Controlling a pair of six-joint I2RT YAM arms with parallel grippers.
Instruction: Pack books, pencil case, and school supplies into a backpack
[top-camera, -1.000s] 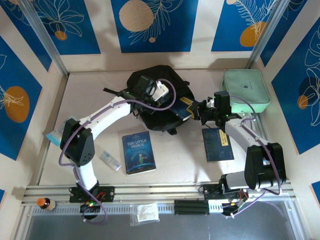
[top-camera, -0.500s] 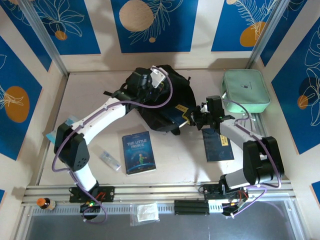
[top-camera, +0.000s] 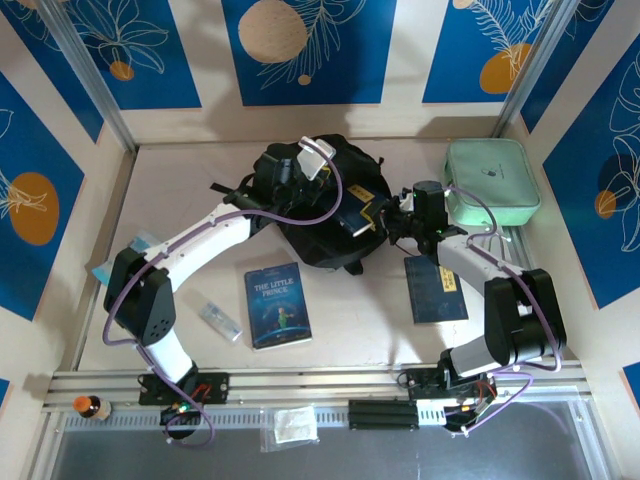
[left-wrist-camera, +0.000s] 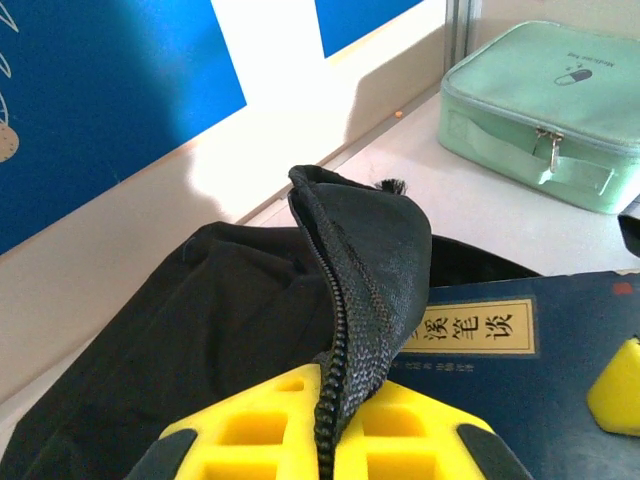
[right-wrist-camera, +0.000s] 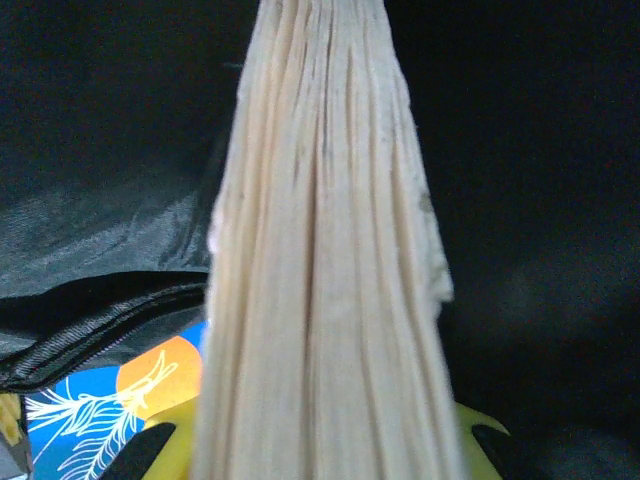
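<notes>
- The pale table (top-camera: 180, 190) stood inside a booth of blue panels printed with white leaves, and everything listed here lay on it.
- The black backpack (top-camera: 312, 240) sat toward the back of the table at the middle, slumped, with its zipped opening lifted (left-wrist-camera: 360, 250).
- A mint-green zip case (top-camera: 492, 180) lay flat at the back right, well apart from the backpack; I also saw it closed from the left wrist camera (left-wrist-camera: 540, 110).
- The Little Prince book (top-camera: 277, 305) lay face up just in front of the backpack.
- A second dark-blue book (top-camera: 435, 288) lay flat to the front right, beside the right arm.
- The labelled book (top-camera: 358, 213), dark blue with a yellow label (left-wrist-camera: 480, 330), was tilted over the backpack's right side. From the right wrist camera its page edge (right-wrist-camera: 320, 250) pointed into the black fabric.
- My right gripper (top-camera: 388, 218) was clamped on that labelled book, yellow fingers either side of it (right-wrist-camera: 325, 460).
- My left gripper (top-camera: 292, 175) pinched the backpack's zipper edge and held it up (left-wrist-camera: 325, 440).
- The clear plastic box (top-camera: 220, 320) lay at the front left, near the Little Prince book but not touching it.
- A light-blue packet (top-camera: 100, 272) lay at the left edge, partly behind the left arm.
</notes>
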